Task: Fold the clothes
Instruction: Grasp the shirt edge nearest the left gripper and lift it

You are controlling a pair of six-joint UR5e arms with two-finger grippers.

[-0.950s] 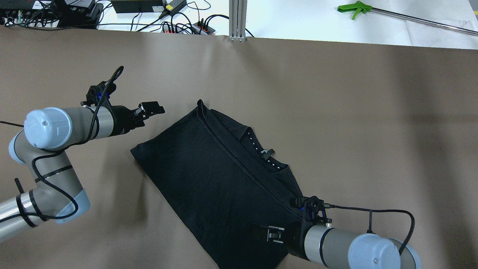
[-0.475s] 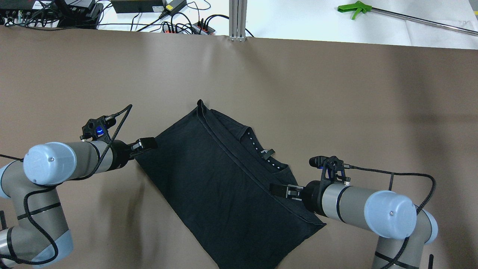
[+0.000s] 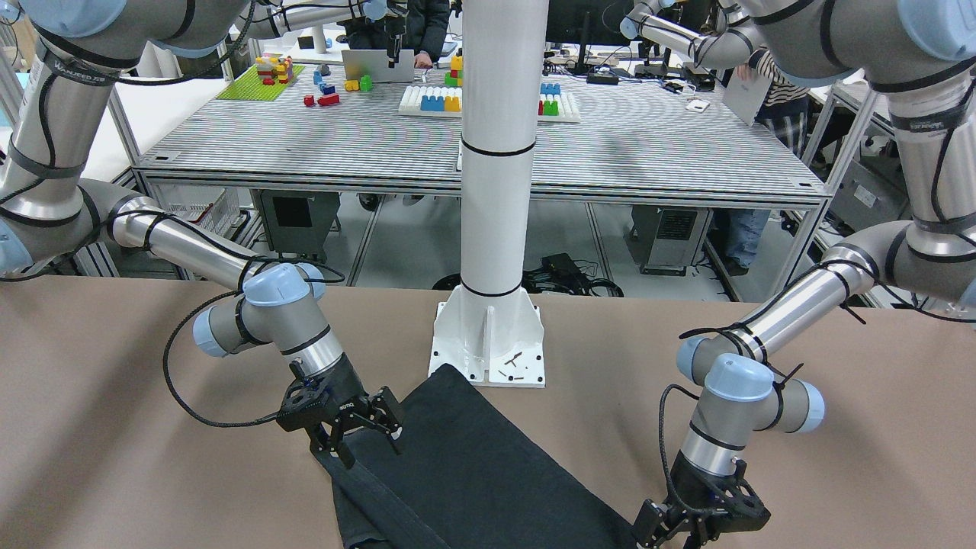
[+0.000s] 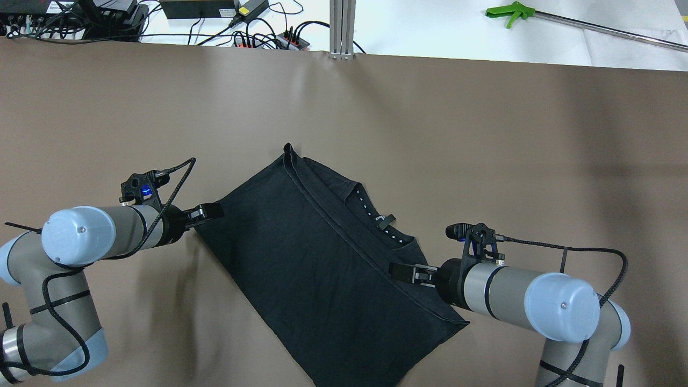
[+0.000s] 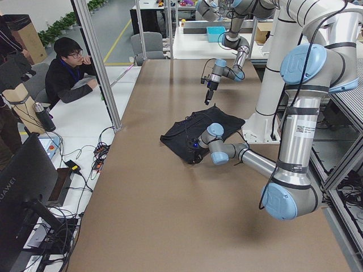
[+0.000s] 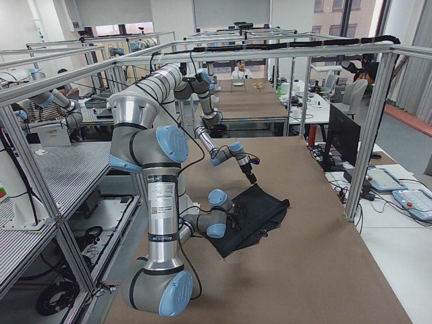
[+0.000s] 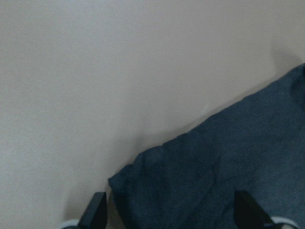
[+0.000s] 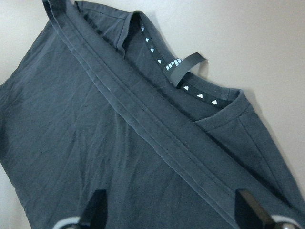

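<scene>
Tabletop matte brown under clothes

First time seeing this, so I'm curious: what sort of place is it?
Probably a robotics lab: a left arm and right arm work over a black garment, more arms stand behind, toy bricks sit on the next bench, and a person sits nearby.

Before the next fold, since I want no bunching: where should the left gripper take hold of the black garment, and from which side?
Grip the garment by the pointed corner beside the left gripper, coming in low from the table side. That corner lies flat, juts outward, and sits between the open jaws in the left wrist view.
</scene>
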